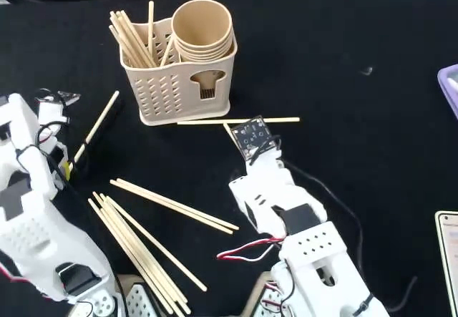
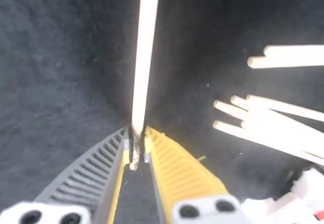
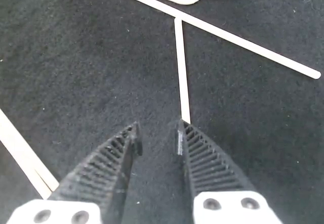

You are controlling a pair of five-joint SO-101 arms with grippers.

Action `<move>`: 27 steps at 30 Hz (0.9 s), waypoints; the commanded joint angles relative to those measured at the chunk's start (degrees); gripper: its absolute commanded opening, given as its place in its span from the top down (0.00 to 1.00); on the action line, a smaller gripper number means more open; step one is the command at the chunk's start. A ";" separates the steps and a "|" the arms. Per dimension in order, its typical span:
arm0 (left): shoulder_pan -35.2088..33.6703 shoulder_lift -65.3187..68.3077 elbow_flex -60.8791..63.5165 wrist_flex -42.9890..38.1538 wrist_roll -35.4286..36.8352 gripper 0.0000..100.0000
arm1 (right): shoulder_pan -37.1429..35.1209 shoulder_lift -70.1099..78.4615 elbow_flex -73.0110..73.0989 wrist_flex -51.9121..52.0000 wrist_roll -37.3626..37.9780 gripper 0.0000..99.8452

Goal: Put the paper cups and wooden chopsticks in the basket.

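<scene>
At the back of the black cloth worktop (image 1: 372,152) stands the beige perforated plastic basket (image 1: 179,81). It already holds a stack of tan paper cups (image 1: 204,27) in one compartment and a bundle of pale wooden chopsticks (image 1: 132,38) leaning in the other, the one nearer the left arm. So the cups look done, and what is left is sticks.

The left gripper (image 2: 135,133) is clamped on the end of one long light wooden chopstick (image 2: 144,47), which points away toward the basket. Holding it by the end probably lets the free tip go in first.

The right gripper (image 3: 157,133) sits low, just in front of the basket, jaws apart w/ nothing btw. them. A thin wooden stick (image 3: 180,67) lies w/ its near end just beside one fingertip. Its far end reaches up to a second long stick (image 3: 243,44) lying along the basket's foot. I judge this arm is lined up to pinch the first one.

More loose chopsticks (image 1: 143,249) lie fanned btw. the two arms.

Room: the basket is open from above, but the sticks inside lean outward, so an incoming tip could knock them. The stick at the basket's foot is close to the wall, w/ little space for fingers. Most open room is to the right of the right arm.
</scene>
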State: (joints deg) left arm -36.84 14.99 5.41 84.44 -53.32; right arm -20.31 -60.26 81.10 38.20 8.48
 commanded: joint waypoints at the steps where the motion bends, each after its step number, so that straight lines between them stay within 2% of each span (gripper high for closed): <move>1: 2.15 -8.53 -0.31 -1.49 -0.35 0.84 | 0.70 -1.45 -0.31 -1.23 -0.44 0.88; 4: 4.79 -9.93 -0.48 -5.27 2.37 0.82 | 0.70 -1.45 -0.31 -1.23 -0.44 0.88; 9: 12.26 -7.30 -0.40 -12.84 12.13 0.82 | 0.70 -1.45 -0.31 -1.23 -0.44 0.88; 13: 16.22 -3.25 -0.92 -21.27 15.47 0.82 | 0.70 -1.45 -0.31 -1.14 -0.44 0.88; 18: 16.31 0.70 -0.92 -27.69 15.74 0.82 | 0.70 -1.45 -0.31 -1.14 -0.44 0.88; 27: 14.73 5.36 -1.01 -28.13 13.27 0.82 | 0.70 -1.45 -0.31 -1.14 -0.44 0.88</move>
State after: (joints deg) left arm -21.10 20.35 5.32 56.75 -39.34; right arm -20.31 -60.26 81.10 38.20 8.48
